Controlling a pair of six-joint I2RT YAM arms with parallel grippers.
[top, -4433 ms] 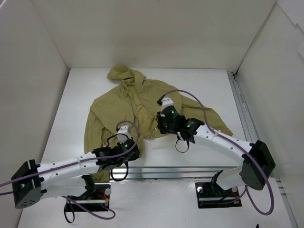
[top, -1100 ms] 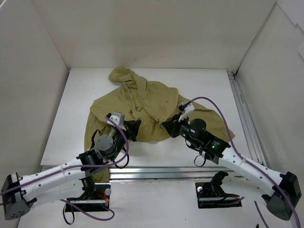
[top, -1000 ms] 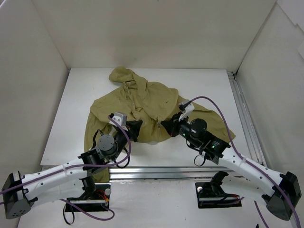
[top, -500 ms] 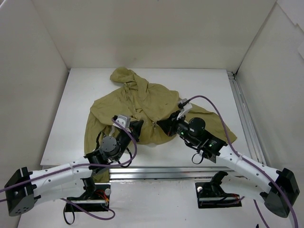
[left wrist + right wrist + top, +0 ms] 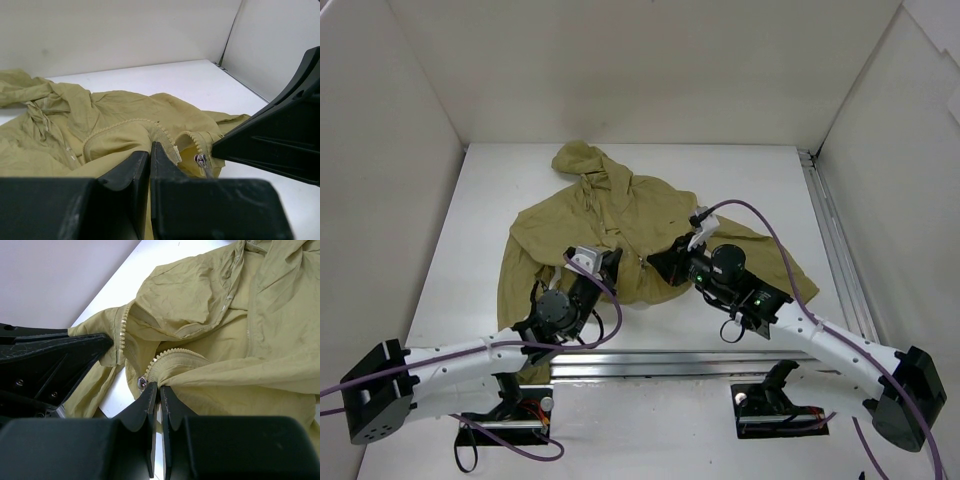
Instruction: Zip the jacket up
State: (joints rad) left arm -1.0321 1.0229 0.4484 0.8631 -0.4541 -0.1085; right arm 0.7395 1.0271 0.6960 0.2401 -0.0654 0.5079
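Note:
The olive-khaki hooded jacket (image 5: 630, 210) lies open on the white table, hood at the far end. My left gripper (image 5: 610, 263) is shut on the left front edge near the hem; in the left wrist view (image 5: 150, 149) the fabric (image 5: 115, 140) and zipper teeth (image 5: 165, 137) run out from the closed tips. My right gripper (image 5: 657, 262) is shut on the right front edge; in the right wrist view (image 5: 158, 388) it pinches the jacket (image 5: 240, 330) just beside the metal zipper slider (image 5: 143, 383). The slider also shows in the left wrist view (image 5: 201, 160). The two grippers are close together, facing each other.
White walls enclose the table on three sides. A metal rail (image 5: 835, 240) runs along the table's right edge and another along the near edge (image 5: 650, 358). The jacket's right sleeve (image 5: 785, 262) reaches toward the right rail.
Both grippers have closed in on each other at the jacket's lower front, bringing the two zipper edges nearly together. The hem has bunched up between them.

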